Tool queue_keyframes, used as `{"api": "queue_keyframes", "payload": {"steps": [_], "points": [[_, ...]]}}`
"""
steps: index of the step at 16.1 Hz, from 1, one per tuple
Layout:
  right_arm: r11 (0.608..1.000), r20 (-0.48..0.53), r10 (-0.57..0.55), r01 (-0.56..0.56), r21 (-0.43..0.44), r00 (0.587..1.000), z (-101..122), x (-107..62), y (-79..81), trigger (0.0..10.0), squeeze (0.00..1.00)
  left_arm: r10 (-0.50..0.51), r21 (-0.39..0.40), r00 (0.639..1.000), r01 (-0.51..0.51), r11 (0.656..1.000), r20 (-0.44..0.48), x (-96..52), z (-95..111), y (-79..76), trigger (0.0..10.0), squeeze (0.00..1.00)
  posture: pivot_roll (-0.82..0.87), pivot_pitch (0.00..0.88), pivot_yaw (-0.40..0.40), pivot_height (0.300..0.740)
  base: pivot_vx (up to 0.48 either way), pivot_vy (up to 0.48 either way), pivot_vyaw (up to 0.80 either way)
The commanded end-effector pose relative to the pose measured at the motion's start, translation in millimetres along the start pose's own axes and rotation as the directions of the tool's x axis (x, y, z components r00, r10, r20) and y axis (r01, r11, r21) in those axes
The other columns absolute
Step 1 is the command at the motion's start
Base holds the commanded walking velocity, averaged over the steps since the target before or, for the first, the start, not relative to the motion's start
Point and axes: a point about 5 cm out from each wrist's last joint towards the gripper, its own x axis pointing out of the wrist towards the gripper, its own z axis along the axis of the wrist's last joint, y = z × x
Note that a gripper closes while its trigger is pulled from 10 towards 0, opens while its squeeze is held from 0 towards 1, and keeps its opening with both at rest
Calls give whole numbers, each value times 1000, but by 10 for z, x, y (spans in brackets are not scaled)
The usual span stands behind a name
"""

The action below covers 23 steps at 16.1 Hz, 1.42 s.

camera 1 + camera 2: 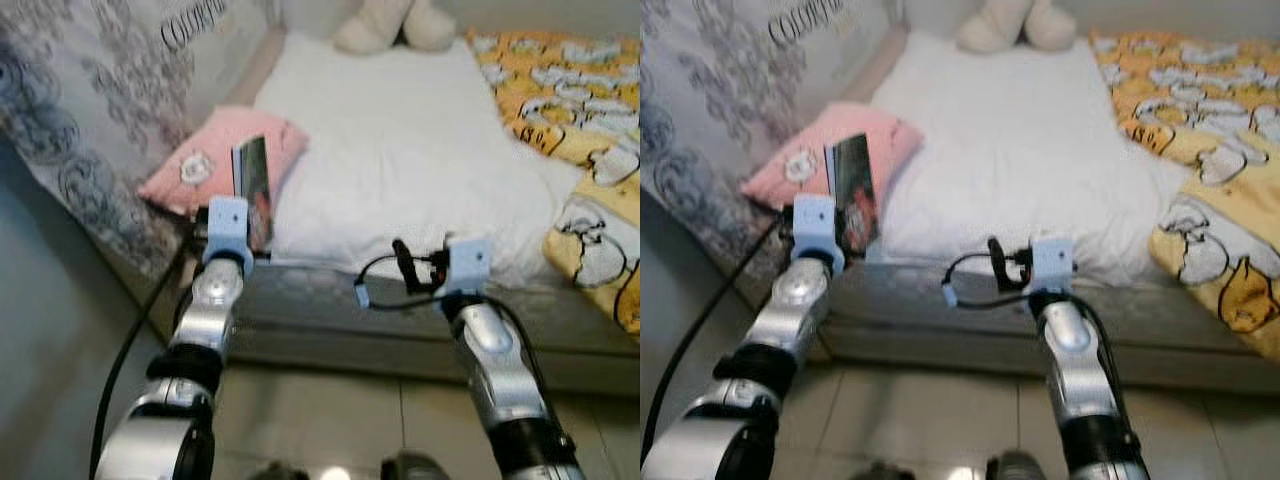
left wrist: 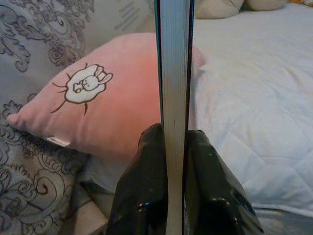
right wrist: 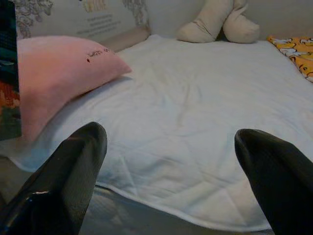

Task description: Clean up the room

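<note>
My left gripper (image 2: 175,142) is shut on a thin book (image 1: 254,185), held upright on its edge over the near left corner of the bed. In the left wrist view the book's page edge (image 2: 174,63) rises straight up between the two black fingers (image 2: 146,181). A pink pillow (image 1: 220,155) with a small rabbit patch lies just behind the book. My right gripper (image 3: 171,142) is open, hovering at the front edge of the white quilt (image 1: 400,150) with nothing between its fingers.
A yellow patterned blanket (image 1: 570,110) covers the bed's right side. A beige plush toy (image 1: 395,25) sits at the head of the bed. A grey patterned wall covering (image 1: 80,110) runs along the left. The grey mattress edge (image 1: 330,320) and tiled floor (image 1: 330,420) lie below my arms.
</note>
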Motion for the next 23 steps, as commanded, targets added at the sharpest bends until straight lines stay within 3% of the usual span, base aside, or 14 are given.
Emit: {"api": "queue_keyframes", "payload": {"steps": [1, 11, 16, 17, 18, 19, 20, 22, 23], "points": [[1000, 16, -7, 7, -15, 1000, 44, 22, -41, 10000, 0, -19, -3, 996, 20, 1000, 85, 53, 213, -39, 10000, 0, -246, 0, 78, 714, 465, 0, 0], [1000, 9, 3, -3, -21, 1000, 1, 5, -18, 10000, 0, -67, 11, 981, 66, 998, 179, 34, 366, -158, 10000, 0, -247, 0, 81, 714, 468, 0, 0], [1000, 7, 9, -8, -24, 1000, -14, 6, -3, 10000, 0, -167, 9, 954, 170, 985, 247, -21, 534, -424, 10000, 0, -248, 0, 85, 714, 476, 0, 0], [1000, 5, 9, -9, -23, 1000, -21, 6, -4, 10000, 0, -225, -14, 936, 237, 971, 271, -59, 610, -581, 10000, 0, -247, 0, 83, 714, 480, 0, 0], [1000, 1, 13, -13, -23, 1000, -32, 9, 2, 10000, 0, -379, -81, 884, 414, 907, 275, -104, 773, -948, 10000, 0, -242, 0, 78, 714, 480, 0, 0], [1000, -1, 20, -20, -24, 1000, -37, 15, 15, 10000, 0, -481, -102, 841, 516, 850, 247, -99, 853, -1151, 10000, 0, -239, 0, 74, 714, 0, 0, 0], [999, -1, 23, -23, -24, 1000, -38, 18, 22, 10000, 0, -516, -102, 823, 549, 830, 237, -94, 884, -1214, 10000, 0, -239, 0, 74, 714, 0, 0, 0], [999, -9, 32, -32, -24, 999, -55, 15, 46, 10000, 0, -660, -119, 731, 681, 722, 175, 25, 1115, -1382, 10000, 0, -252, 0, 70, 714, 0, 0, 0], [999, -10, 32, -32, -25, 999, -59, 11, 46, 10000, 0, -673, -121, 719, 694, 710, 171, 29, 1132, -1392, 10000, 0, -252, 0, 70, 714, 0, 0, 0]]}}
